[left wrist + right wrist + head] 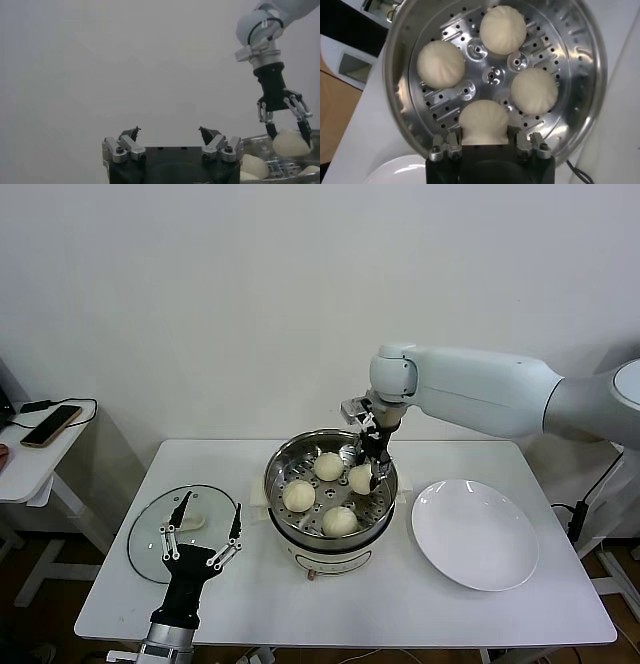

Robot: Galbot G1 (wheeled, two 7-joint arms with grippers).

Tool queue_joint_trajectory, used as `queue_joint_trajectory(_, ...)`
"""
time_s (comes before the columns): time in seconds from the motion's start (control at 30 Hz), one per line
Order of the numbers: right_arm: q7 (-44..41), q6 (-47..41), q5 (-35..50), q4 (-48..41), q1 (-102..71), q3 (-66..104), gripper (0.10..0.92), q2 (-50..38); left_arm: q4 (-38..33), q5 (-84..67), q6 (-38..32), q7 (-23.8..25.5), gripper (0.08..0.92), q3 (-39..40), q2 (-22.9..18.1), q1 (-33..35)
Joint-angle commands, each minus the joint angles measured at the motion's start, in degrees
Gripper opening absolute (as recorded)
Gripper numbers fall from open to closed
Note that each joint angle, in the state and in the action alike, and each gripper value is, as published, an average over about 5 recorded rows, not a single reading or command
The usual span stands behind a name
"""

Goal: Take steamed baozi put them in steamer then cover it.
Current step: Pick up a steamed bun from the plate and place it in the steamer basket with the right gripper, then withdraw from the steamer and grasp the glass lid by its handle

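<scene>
The steamer stands at the middle of the white worktop, a shiny steel pot on a white base. Three steamed baozi sit on its perforated tray: one toward the far edge, one on the left, and one nearest the front edge, with a fourth held just above the tray on the right.

The right claw reaches down into the pot from the far right side. Its fingers bracket the right-hand bun, which the right wrist view shows pressed between the pads. From these angles the bun looks to be held a little above the tray, not yet set down.

The cover, a clear glass lid with a cream handle, lies flat near the left edge of the worktop. The left claw hovers above it, spread wide with nothing between its fingers.

A white plate lies toward the right edge, bare, just beside the steamer.
</scene>
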Motion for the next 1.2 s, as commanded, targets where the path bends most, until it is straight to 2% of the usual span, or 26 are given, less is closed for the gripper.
queue_joint_trajectory(0.03,0.43,-0.14,-1.53,-0.54,-2.19,-0.13,0.632,0.66,0.1,-0.01,-0.07,-0.05,0.823,-0.04,0.07,-0.07)
queue_joint_trajectory(0.2,0.54,-0.03,-2.49,-0.9,-2.45,0.06,0.658,0.77,0.07,0.0,0.05,-0.19,0.823,-0.01,0.04,-0.16)
queue_joint_trajectory(0.47,0.61,0.21,-3.02,-0.64,-2.6,0.5,0.784,0.4,0.08,0.02,0.2,-0.39,0.823,-0.19,0.07,-0.1)
queue_joint_trajectory(0.63,0.26,0.49,-3.45,0.52,-1.76,1.57,0.82,-0.99,-0.08,0.04,0.24,-0.37,0.823,-0.14,0.0,-0.06)
queue_joint_trajectory(0.87,-1.66,3.24,-6.0,5.0,-4.29,19.66,0.823,-9.1,-0.38,0.19,0.41,-0.35,0.823,-0.38,-0.19,0.0)
queue_joint_trajectory(0.93,4.6,4.83,-2.51,6.47,-4.88,23.61,0.823,-12.19,-0.3,0.38,0.41,-0.37,0.823,-0.51,-0.12,0.01)
queue_joint_trajectory(1.03,21.8,9.5,3.01,8.69,-6.76,26.64,0.823,-16.39,-0.09,1.24,0.22,-0.49,0.823,-0.64,0.13,-0.12)
queue_joint_trajectory(1.2,60.53,18.61,4.7,12.37,-14.76,31.35,0.823,-20.94,-0.04,3.4,0.5,-1.17,0.823,-0.84,0.63,-0.89)
